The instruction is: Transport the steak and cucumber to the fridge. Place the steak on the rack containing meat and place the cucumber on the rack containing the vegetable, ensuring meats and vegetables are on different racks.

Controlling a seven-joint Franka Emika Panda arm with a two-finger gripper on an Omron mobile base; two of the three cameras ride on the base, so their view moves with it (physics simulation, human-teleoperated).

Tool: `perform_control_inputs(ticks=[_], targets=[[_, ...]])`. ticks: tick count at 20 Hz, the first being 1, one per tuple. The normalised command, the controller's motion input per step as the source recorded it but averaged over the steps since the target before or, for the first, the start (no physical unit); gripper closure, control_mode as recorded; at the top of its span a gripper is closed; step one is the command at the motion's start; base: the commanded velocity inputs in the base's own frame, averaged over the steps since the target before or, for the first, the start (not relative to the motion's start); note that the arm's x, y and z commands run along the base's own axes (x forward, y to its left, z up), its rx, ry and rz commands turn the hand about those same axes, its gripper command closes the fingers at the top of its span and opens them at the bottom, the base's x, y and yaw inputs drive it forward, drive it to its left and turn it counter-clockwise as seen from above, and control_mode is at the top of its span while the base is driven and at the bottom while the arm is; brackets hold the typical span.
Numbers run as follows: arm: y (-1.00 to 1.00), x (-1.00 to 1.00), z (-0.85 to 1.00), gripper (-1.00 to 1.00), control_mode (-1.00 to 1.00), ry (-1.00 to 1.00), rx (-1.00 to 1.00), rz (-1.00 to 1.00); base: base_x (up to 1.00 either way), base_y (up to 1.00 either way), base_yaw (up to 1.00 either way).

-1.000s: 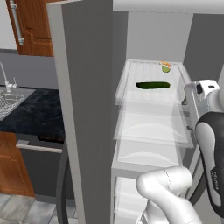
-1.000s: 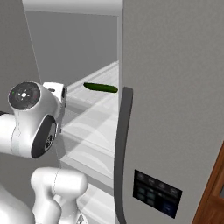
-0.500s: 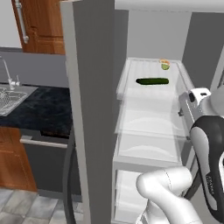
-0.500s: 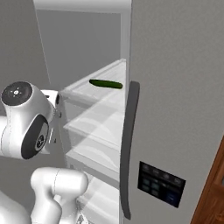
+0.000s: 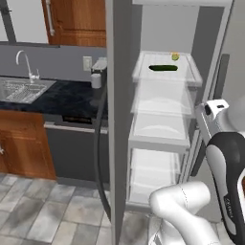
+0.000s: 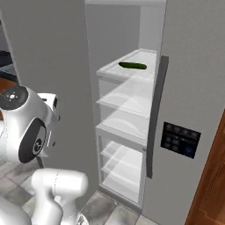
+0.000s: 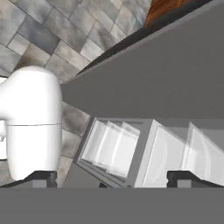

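Note:
The fridge (image 5: 165, 119) stands open, its white interior and translucent shelves facing me. The dark green cucumber (image 5: 162, 68) lies on the top rack, also seen in the right base view as the cucumber (image 6: 132, 66). A small yellow-green item (image 5: 175, 57) sits behind it. The steak is out of view. In the hand view my gripper (image 7: 112, 178) is open with nothing between its fingertips (image 7: 41, 177), and it looks down past the fridge's lower shelves (image 7: 113, 148) at the floor. My hand (image 5: 215, 107) hangs to the right of the shelves.
The open fridge door (image 5: 117, 119) with its long dark handle (image 5: 98, 143) stands left of the shelves. Beyond it run a dark counter (image 5: 62, 93) with a sink (image 5: 19, 88), and wooden cabinets (image 5: 21, 143). The other door carries a control panel (image 6: 178, 139).
The whole picture has shifted and the fridge looks farther off, so the base has driven back. The cucumber stays on the top rack. The gripper stays open.

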Motion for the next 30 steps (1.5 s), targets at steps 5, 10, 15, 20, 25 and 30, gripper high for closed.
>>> perform_control_inputs(ticks=[5, 10, 15, 20, 25, 30], targets=[[0.00, 0.00, 0.00, -1.00, 1.00, 0.00, 0.00, 0.00, -1.00, 0.46, 0.00], [0.00, 0.00, 0.00, -1.00, 1.00, 0.00, 0.00, 0.00, -1.00, 0.92, 0.00], [0.00, 0.00, 0.00, -1.00, 1.00, 0.00, 0.00, 0.00, -1.00, 0.90, 0.00], [0.00, 0.00, 0.00, -1.00, 1.00, 0.00, 0.00, 0.00, -1.00, 0.54, 0.00], [0.00, 0.00, 0.00, -1.00, 1.00, 0.00, 0.00, 0.00, -1.00, 0.60, -0.03], [0.00, 0.00, 0.00, -1.00, 1.00, 0.00, 0.00, 0.00, -1.00, 0.64, -0.07]])
